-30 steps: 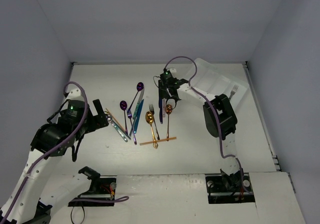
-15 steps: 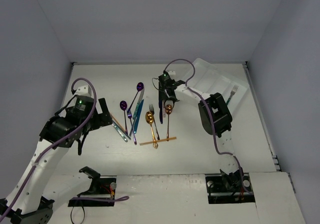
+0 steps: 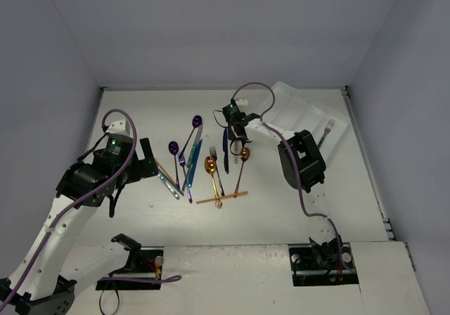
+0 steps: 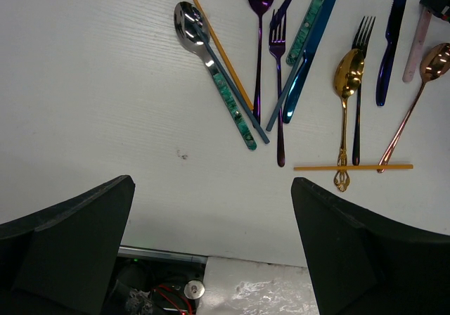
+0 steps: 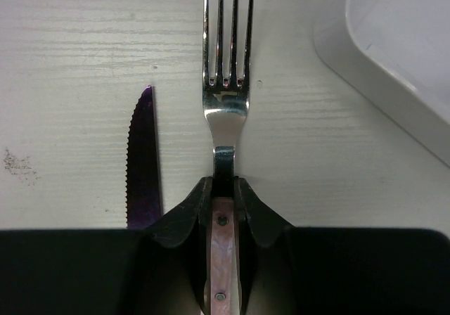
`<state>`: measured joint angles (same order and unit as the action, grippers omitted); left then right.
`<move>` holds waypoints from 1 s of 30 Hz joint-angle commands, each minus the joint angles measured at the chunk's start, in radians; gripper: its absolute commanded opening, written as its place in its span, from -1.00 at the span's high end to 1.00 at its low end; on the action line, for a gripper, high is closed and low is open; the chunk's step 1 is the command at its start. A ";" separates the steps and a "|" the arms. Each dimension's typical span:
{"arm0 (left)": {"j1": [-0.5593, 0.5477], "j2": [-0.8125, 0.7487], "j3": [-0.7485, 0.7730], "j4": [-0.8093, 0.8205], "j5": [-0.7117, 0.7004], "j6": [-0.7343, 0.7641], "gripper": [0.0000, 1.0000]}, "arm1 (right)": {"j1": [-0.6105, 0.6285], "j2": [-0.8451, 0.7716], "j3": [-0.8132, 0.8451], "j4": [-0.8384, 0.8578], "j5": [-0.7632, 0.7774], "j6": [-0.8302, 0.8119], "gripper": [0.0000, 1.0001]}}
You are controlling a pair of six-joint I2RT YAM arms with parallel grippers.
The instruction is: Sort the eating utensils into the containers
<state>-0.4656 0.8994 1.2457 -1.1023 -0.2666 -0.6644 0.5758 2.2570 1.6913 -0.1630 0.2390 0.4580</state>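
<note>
My right gripper (image 5: 223,188) is shut on the pink handle of a silver fork (image 5: 226,104), whose tines point away over the table. A purple serrated knife (image 5: 144,160) lies just left of it. From above, the right gripper (image 3: 233,126) sits at the right end of the scattered eating utensils (image 3: 204,164), close to the white tray (image 3: 299,111) of containers. My left gripper (image 4: 212,185) hangs open above bare table, short of a teal-handled spoon (image 4: 211,62), a purple fork (image 4: 279,69), a blue knife (image 4: 309,55) and a gold spoon (image 4: 344,83).
A teal-handled fork (image 3: 325,132) lies in the tray near its right end. The tray's near corner (image 5: 394,55) is just right of the held fork. An orange chopstick (image 4: 351,166) lies crosswise under the gold spoon. Grey walls enclose the table.
My right gripper has closed on the fork's handle. The copper spoon beside it has shifted slightly right. My left arm moved up and right toward the utensils, still open.
</note>
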 commanded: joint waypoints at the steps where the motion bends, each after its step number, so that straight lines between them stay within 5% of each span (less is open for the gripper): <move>1: -0.004 -0.005 0.022 0.028 -0.006 0.011 -0.87 | -0.002 -0.044 0.028 -0.005 0.015 -0.021 1.00; 13: -0.005 -0.004 0.022 0.032 -0.006 -0.004 -0.87 | -0.038 -0.265 0.101 -0.004 0.042 0.009 1.00; 22: -0.005 0.001 0.009 0.033 0.004 -0.017 -0.87 | -0.350 -0.498 -0.184 -0.003 0.055 -0.017 1.00; 30: -0.005 0.021 0.007 0.044 0.016 -0.007 -0.87 | -0.619 -0.485 -0.277 0.007 -0.017 -0.057 1.00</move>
<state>-0.4656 0.9061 1.2453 -1.0987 -0.2581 -0.6651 0.0119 1.7693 1.4201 -0.1736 0.2518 0.4269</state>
